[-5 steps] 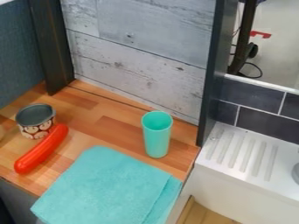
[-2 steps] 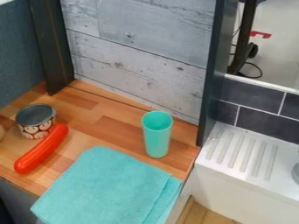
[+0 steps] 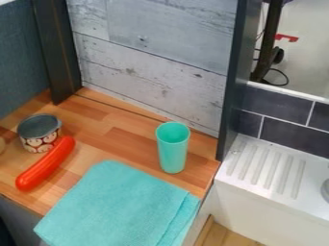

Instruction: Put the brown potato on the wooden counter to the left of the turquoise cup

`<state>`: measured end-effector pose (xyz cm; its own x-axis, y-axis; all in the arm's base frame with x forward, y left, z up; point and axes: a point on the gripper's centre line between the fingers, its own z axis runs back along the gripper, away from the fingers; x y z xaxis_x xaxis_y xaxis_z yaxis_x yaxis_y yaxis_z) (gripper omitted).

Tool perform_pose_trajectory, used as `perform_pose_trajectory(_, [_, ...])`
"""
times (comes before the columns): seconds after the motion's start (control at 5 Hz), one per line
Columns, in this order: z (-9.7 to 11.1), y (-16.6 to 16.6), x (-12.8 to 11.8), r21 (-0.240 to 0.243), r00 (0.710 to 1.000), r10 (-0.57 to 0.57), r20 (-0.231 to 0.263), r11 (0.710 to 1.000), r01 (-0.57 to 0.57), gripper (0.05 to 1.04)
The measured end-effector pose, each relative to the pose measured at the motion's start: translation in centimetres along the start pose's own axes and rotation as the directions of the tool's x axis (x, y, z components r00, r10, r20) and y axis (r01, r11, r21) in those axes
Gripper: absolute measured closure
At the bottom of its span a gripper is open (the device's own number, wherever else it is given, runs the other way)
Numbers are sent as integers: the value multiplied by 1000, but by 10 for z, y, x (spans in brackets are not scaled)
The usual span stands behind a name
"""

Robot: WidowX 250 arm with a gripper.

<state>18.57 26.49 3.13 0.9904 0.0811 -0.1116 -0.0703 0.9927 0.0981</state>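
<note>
"So, what has just changed?"

"Hardly anything. A pale rounded thing [image 3: 2, 144] at the left edge seems to show slightly more than a second ago; what it is, I cannot tell. The green cup [image 3: 173, 150] and the rest lie as they did, so I'd judge that nothing has been moved onward."

"And the pincer?"

"It is set wide open, but I cannot tell whether it holds anything, nor how far it is from the cup."

"Then where is the cup?"

"Upright, mouth up, on the worktop [image 3: 132, 144], near its right edge and the dark post [image 3: 232, 86]. A folded turquoise cloth [image 3: 116, 206] lies just in front of it and to the left, reaching over the front edge."

"Anything else nearby?"

"Farther left, a red sausage [image 3: 45, 164] lies slantwise, its upper end right by an open tin [image 3: 40, 134]. Right of the post is a white ridged drainer [image 3: 276, 191]."
</note>
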Motion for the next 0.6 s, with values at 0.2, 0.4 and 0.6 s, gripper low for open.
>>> perform_pose_trajectory(0.2, [-2, -1, 2, -9, 1000, 22, 6, 1000, -22, 83])
perform_pose_trajectory(0.4, [-11, -2, 1, -17, 998, 64, -19, 998, -65, 83])
perform_pose_trajectory(0.6, [-8, 0, 5, -3, 996, 88, -9, 996, -88, 134])
